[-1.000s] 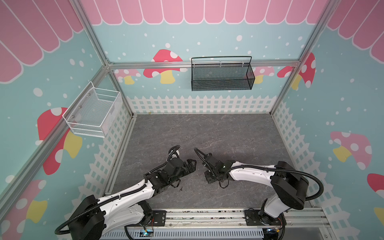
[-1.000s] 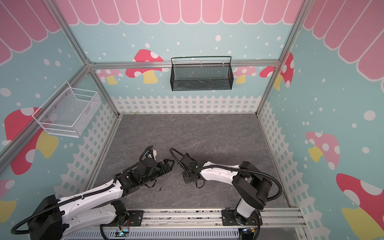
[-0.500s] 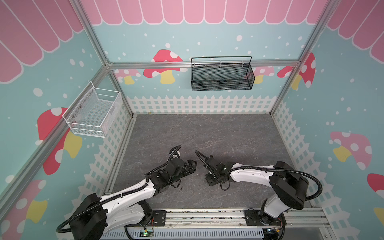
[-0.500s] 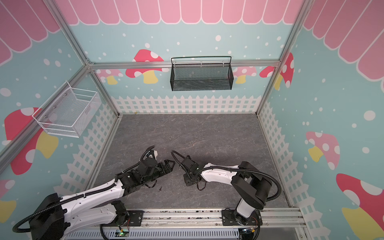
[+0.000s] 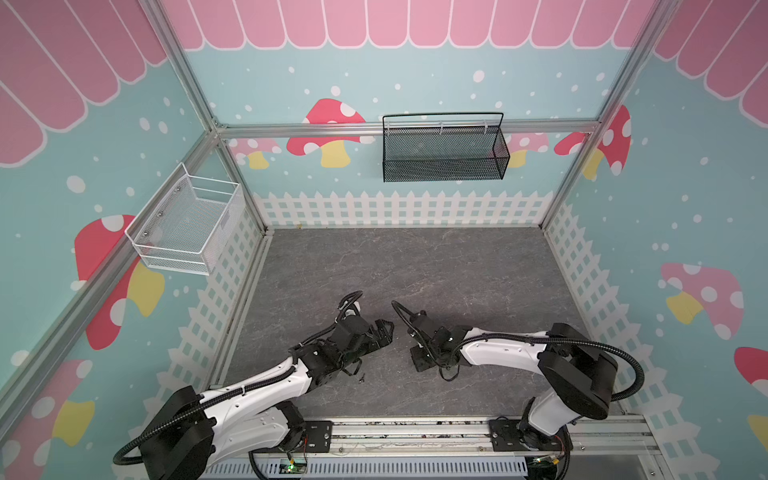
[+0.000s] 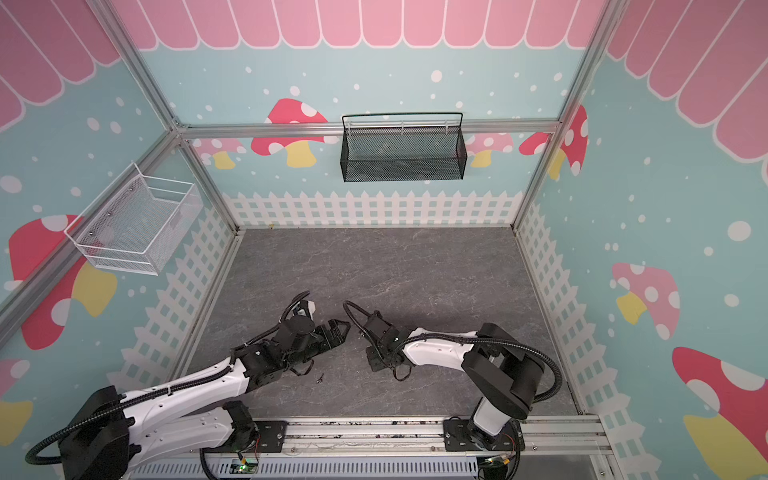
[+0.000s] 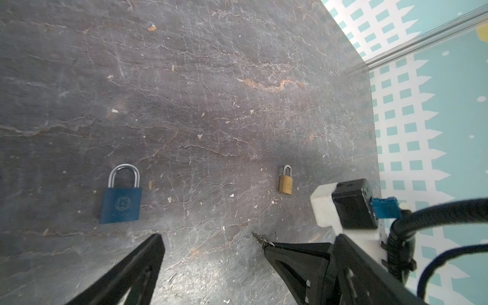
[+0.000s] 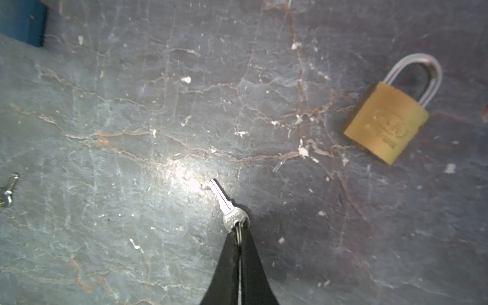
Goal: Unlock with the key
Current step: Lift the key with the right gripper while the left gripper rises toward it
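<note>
Key (image 8: 226, 203) is pinched at its head end, ring and all, between the tips of the right gripper (image 8: 239, 233). The jaws are squeezed right together on it and the blade sticks out ahead over the grey stone-patterned surface (image 8: 132, 132). Can't tell if the blade tip touches that surface or sits just above it.

Nearest thing to it is the brass padlock (image 8: 385, 124), lying flat off to one side of the blade, not touching it, shackle down in the body. The blue padlock (image 7: 121, 202) lies flat too, farther from the key and well apart from the brass one, shackle also down. The right wrist view only catches a corner of it.

Off beside the left arm's wrist there's a second small key (image 5: 362, 377) lying loose, visible in both top views.

The left gripper (image 6: 338, 328) hangs low facing the right one, fingers (image 7: 144, 264) spread wide with nothing between them.

Further out, a black mesh basket (image 5: 444, 151) hangs on the back wall and a white wire basket (image 5: 187, 226) on the left wall, both well away from the arms.
</note>
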Robot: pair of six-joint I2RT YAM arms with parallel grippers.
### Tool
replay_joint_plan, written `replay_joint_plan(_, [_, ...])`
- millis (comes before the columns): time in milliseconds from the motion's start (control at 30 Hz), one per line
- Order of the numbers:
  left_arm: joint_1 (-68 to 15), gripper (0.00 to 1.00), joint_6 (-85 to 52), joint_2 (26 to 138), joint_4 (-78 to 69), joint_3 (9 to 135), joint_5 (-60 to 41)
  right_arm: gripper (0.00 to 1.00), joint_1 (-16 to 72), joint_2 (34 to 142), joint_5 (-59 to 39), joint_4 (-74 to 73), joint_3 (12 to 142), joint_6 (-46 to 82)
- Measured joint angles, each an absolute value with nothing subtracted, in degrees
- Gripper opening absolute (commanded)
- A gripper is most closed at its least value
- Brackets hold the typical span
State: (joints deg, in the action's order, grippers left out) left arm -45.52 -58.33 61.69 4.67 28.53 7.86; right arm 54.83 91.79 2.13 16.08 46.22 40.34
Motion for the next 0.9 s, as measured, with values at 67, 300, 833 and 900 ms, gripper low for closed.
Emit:
replay_joint_plan(67, [-45.52, 0.99, -58.33, 61.69, 4.43, 28.56, 7.88, 0.02, 54.76, 90.85, 2.24, 15.75, 45.43, 40.25])
replay_joint_plan(300, [-45.52, 0.97, -58.39, 61.67, 2.92, 29.21, 7.7, 0.0, 53.28, 84.14, 1.74, 10.07, 41.76, 37.95])
replay_joint_plan(833, [-45.52, 0.74, -56.86, 68.86, -11.94, 33.26, 3.27, 0.0, 43.31, 70.11, -9.17, -2.35, 38.65, 34.44])
replay_joint_plan(900, [-45.52, 0.69, -55.83, 70.96, -14.81, 34.54, 1.74, 0.0, 43.05, 69.82, -10.87, -3.03, 38.85, 34.15])
